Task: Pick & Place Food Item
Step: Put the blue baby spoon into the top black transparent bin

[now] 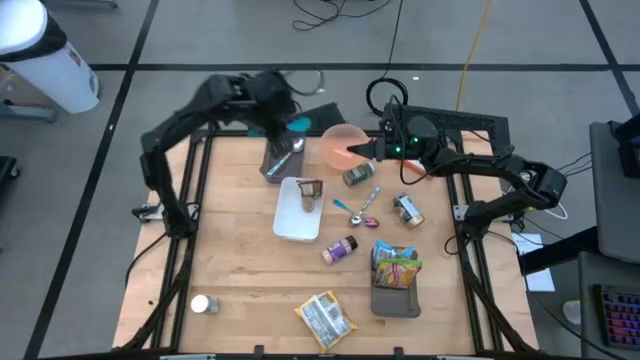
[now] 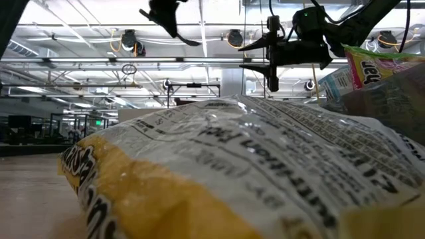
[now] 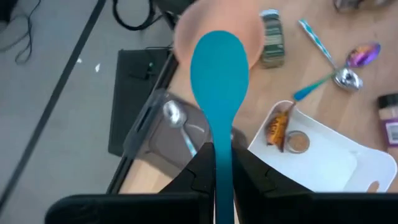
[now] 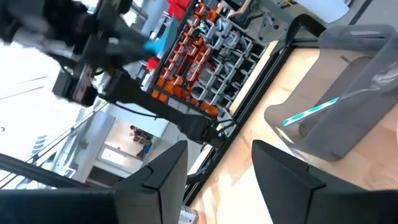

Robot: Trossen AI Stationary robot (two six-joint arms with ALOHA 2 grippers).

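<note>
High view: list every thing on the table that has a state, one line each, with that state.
Left gripper: shut on the blue spatula, held above the table's far edge.
Right gripper: open, empty, beside the pink bowl.
White tray: holds a snack at its far end.
Grey bin: holds a candy bag, sticking out.
Clear container: holds a spoon.
Green jar: lying on its side.

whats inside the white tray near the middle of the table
The white tray holds a brown wrapped snack and a round tan piece at one end. The rest shows bare; anything beneath those two is hidden.
</note>
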